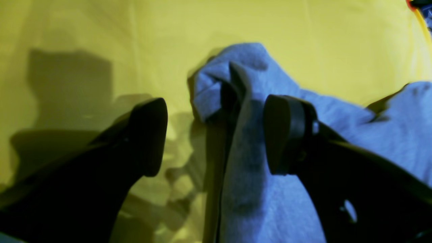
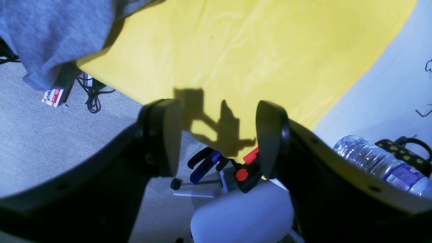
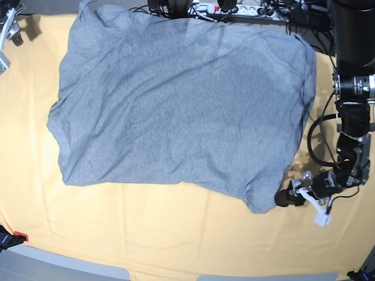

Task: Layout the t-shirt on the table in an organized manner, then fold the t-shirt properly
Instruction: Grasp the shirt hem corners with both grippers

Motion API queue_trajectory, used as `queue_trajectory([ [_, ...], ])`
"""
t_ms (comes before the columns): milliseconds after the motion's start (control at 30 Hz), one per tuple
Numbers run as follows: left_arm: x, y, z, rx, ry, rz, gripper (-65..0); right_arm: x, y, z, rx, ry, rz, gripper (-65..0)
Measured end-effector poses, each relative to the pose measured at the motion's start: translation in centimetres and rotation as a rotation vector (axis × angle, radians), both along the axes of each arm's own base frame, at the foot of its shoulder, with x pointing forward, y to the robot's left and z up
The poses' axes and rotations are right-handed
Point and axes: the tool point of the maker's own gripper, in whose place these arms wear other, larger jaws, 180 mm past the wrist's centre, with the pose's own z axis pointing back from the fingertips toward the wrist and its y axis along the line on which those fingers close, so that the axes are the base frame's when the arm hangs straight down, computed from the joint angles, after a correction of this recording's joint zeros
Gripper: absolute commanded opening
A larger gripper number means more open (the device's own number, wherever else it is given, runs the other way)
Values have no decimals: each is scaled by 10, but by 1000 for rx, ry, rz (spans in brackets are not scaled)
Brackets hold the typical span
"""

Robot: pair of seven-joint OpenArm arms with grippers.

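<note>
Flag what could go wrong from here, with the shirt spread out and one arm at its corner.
1. The left end effector stands open around a bunched corner of the shirt; closing there may catch several layers and drag the fold crooked.
2. The shirt's far edge overhangs the table near the power cables; a pull could slide it off.
3. The right end effector hovers open off the table's corner, too far to pin the cloth.

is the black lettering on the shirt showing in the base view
No, the t-shirt lies spread on the table with only plain grey fabric facing up, no lettering visible.
</note>
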Motion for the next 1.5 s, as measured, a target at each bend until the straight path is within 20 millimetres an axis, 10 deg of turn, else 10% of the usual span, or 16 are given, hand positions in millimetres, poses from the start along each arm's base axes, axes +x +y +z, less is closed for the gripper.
queue_trajectory([
  [167, 8, -16, -15, 49, -10, 17, -233, 1, 1, 0, 4, -6, 2, -282],
  [400, 27, 0, -14, 107, -54, 173, -650, 0, 1, 0, 6, -6, -1, -282],
  [867, 68, -28, 95, 51, -325, -7, -650, 53, 27, 29, 117, -285, 97, -282],
  [1133, 59, -29, 77, 95, -223, -46, -650, 127, 62, 73, 249, -602, 161, -281],
  [1500, 53, -34, 70, 84, -165, -70, -650, 245, 29, 5, 503, -551, -127, -281],
])
